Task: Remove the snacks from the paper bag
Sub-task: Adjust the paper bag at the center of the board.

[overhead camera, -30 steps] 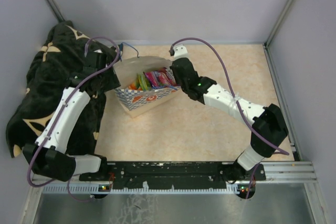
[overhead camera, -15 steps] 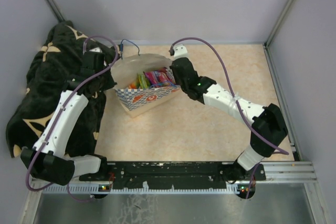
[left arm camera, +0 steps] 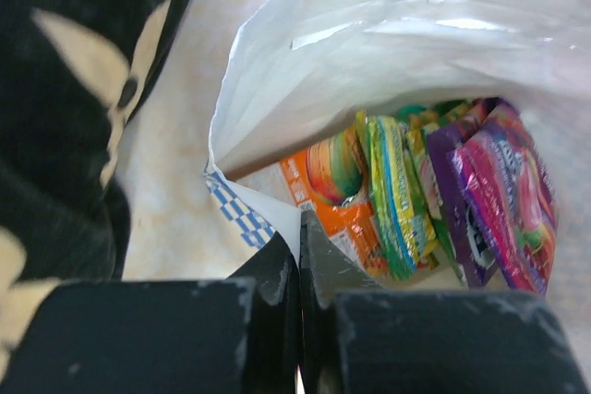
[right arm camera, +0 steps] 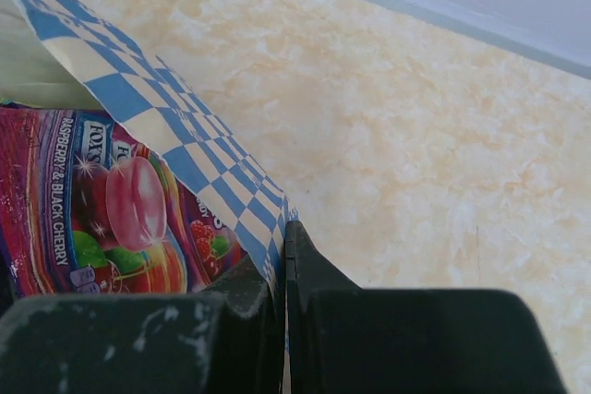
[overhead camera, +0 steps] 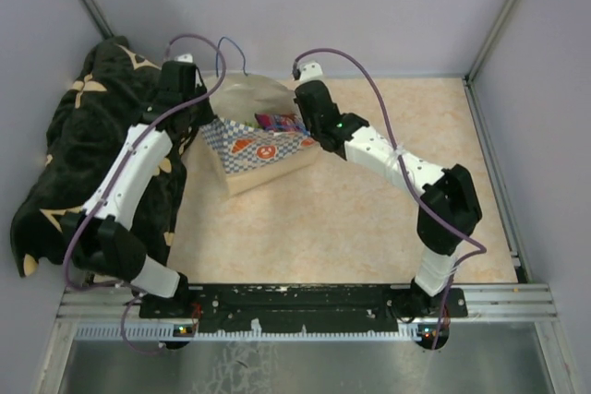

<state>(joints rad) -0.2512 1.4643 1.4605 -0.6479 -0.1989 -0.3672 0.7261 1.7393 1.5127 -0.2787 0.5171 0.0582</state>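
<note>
The paper bag (overhead camera: pixel 263 145), blue-and-white checkered with orange motifs, stands tilted between both arms, its tan base toward me. My left gripper (overhead camera: pixel 207 123) is shut on its left rim; in the left wrist view the closed jaws (left arm camera: pixel 300 228) pinch the paper edge of the paper bag (left arm camera: pixel 369 53), cream inside. Inside lie the snacks: an orange packet (left arm camera: pixel 337 186), a green-yellow one (left arm camera: pixel 397 196) and purple ones (left arm camera: pixel 503 200). My right gripper (overhead camera: pixel 311 133) is shut on the right rim; its jaws (right arm camera: pixel 284 239) clamp the checkered wall (right arm camera: pixel 157 108) beside a purple snack (right arm camera: pixel 102 209).
A black patterned blanket (overhead camera: pixel 83 154) is heaped along the left side, right behind my left arm, and fills the left of the left wrist view (left arm camera: pixel 65 117). Grey walls and metal posts close the back and sides. Beige tabletop (overhead camera: pixel 369 219) lies in front of the bag.
My left gripper has shut on the bag's left rim. Both arms have moved back with the bag, which is now tipped so its checkered front shows more and the snacks less.
</note>
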